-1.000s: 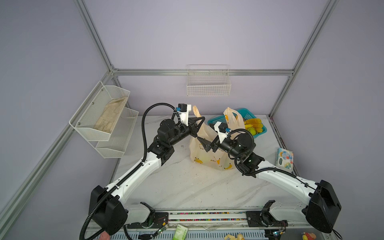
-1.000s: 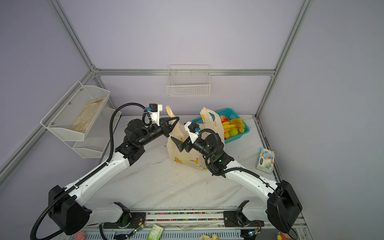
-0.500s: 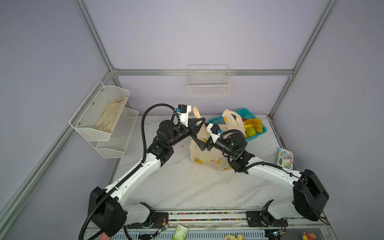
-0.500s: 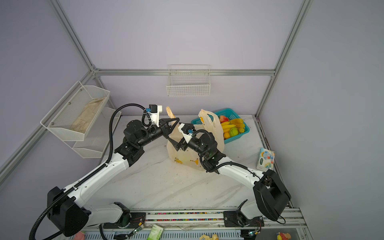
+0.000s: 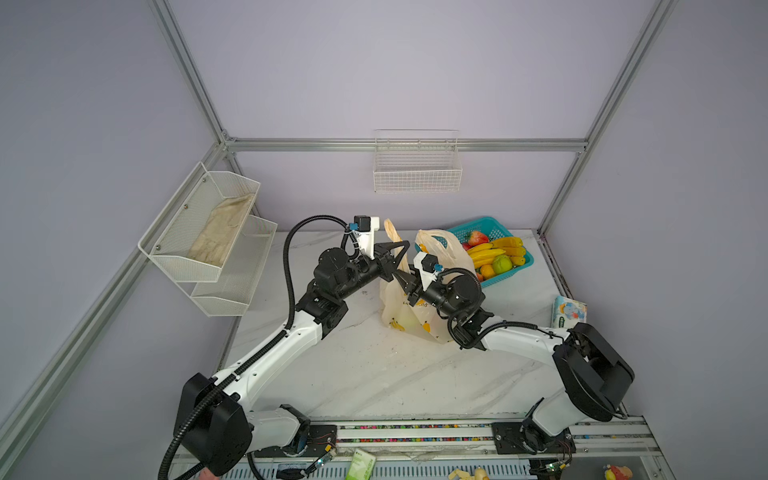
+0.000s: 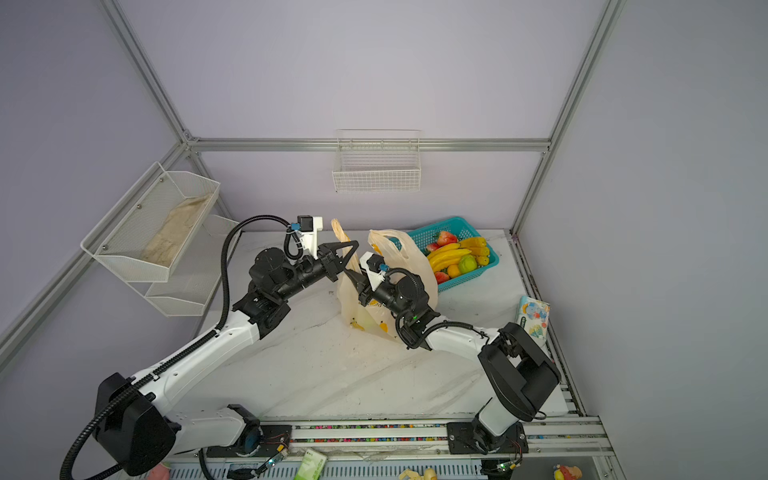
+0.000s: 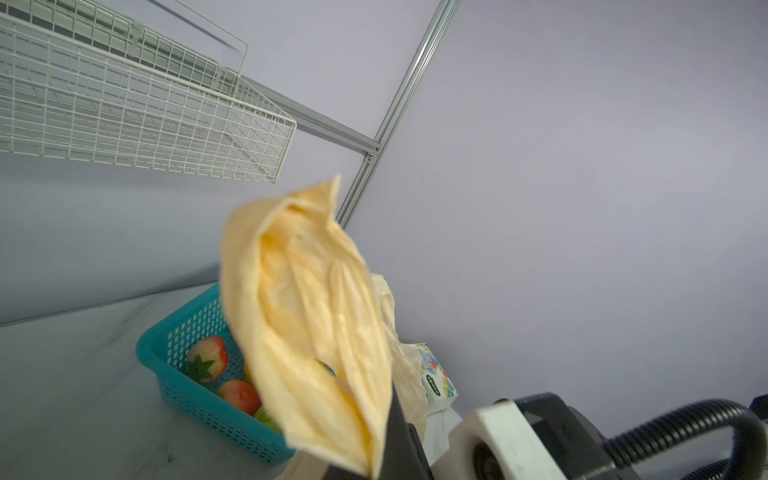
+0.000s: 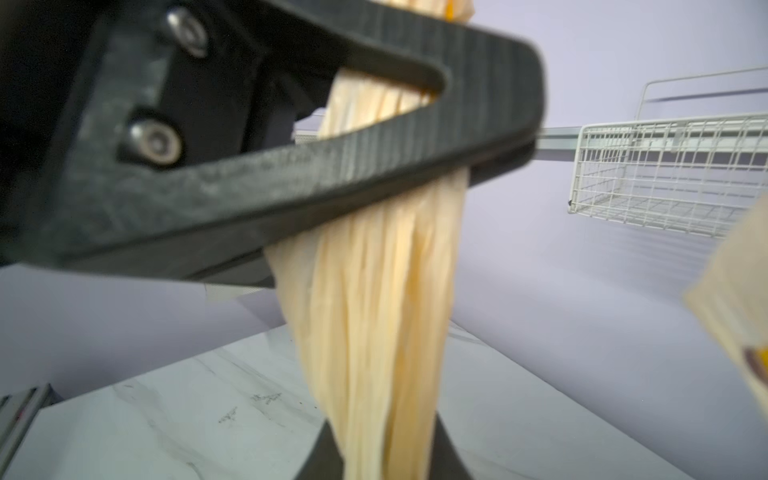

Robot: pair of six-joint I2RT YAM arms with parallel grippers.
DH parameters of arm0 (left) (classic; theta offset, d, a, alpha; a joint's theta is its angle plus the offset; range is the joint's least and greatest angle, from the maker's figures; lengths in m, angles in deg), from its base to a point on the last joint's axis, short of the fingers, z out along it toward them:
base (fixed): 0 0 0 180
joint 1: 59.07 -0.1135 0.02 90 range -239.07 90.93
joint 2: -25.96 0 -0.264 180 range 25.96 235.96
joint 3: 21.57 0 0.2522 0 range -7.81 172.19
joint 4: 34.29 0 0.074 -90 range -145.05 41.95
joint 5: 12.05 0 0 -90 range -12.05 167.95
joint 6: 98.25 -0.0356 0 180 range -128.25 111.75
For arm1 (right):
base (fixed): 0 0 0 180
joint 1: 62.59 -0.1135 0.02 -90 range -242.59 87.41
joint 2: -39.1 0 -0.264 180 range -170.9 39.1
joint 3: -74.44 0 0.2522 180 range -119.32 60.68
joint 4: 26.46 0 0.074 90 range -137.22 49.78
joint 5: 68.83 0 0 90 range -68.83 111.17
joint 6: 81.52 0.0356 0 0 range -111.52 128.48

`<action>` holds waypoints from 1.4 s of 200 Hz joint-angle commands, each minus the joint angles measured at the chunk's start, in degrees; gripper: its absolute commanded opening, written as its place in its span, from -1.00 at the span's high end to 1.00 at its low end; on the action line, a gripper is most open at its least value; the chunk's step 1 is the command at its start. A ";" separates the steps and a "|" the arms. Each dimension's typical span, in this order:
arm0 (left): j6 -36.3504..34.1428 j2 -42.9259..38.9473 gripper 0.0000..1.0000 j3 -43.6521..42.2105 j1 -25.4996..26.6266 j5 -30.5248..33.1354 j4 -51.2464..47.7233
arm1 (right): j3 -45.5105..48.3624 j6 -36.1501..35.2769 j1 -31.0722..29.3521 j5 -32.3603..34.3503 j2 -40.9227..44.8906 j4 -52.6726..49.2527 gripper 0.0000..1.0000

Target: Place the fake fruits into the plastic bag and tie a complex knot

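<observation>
The plastic bag (image 5: pixel 409 309) (image 6: pixel 360 308) stands mid-table. My left gripper (image 5: pixel 398 250) (image 6: pixel 350 250) is shut on one twisted cream handle strip (image 7: pixel 307 324) (image 8: pixel 374 311), whose end pokes up past it. Just below, my right gripper (image 5: pixel 405 279) (image 6: pixel 354 276) (image 8: pixel 386 461) is shut on the same strip, its fingers (image 8: pixel 324 457) flanking it. The second handle loop (image 5: pixel 436 245) stands free. Fake fruits (image 5: pixel 492 253) (image 6: pixel 457 255) lie in the teal basket (image 5: pixel 505 276) (image 7: pixel 199 399): strawberries (image 7: pixel 208 357), bananas, a pear, an orange. No knot is in view.
A white wire basket (image 5: pixel 417 174) hangs on the back wall. White mesh shelves (image 5: pixel 208 232) with a cloth jut from the left wall. A tissue pack (image 5: pixel 568 311) (image 7: pixel 436 382) lies at the right edge. The rail (image 5: pixel 415 432) runs along the front.
My right gripper has moved left up to the handle strip and closed on it just below the left gripper. The left gripper has kept its grip and place.
</observation>
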 commanded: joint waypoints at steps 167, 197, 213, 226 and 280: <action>1.33 -0.22 1.00 1.59 -3.55 -2.88 4.45 | 0.08 -0.21 -0.60 3.13 8.67 -19.51 0.13; 4.26 -0.74 1.00 -0.43 -3.48 -1.96 5.54 | 0.88 3.12 -3.20 12.56 11.20 -20.06 -0.38; 4.75 -1.06 1.00 -0.93 -3.44 -1.63 5.70 | 0.42 3.62 -5.39 17.59 13.18 -20.91 -0.52; 4.98 -1.27 1.00 -1.20 -3.40 -1.27 5.64 | -0.62 4.04 -7.54 21.90 13.72 -22.05 -0.59; 5.86 -1.72 1.00 -1.30 -3.26 -0.77 5.81 | -6.22 8.67 -14.22 40.01 9.23 -24.15 -0.62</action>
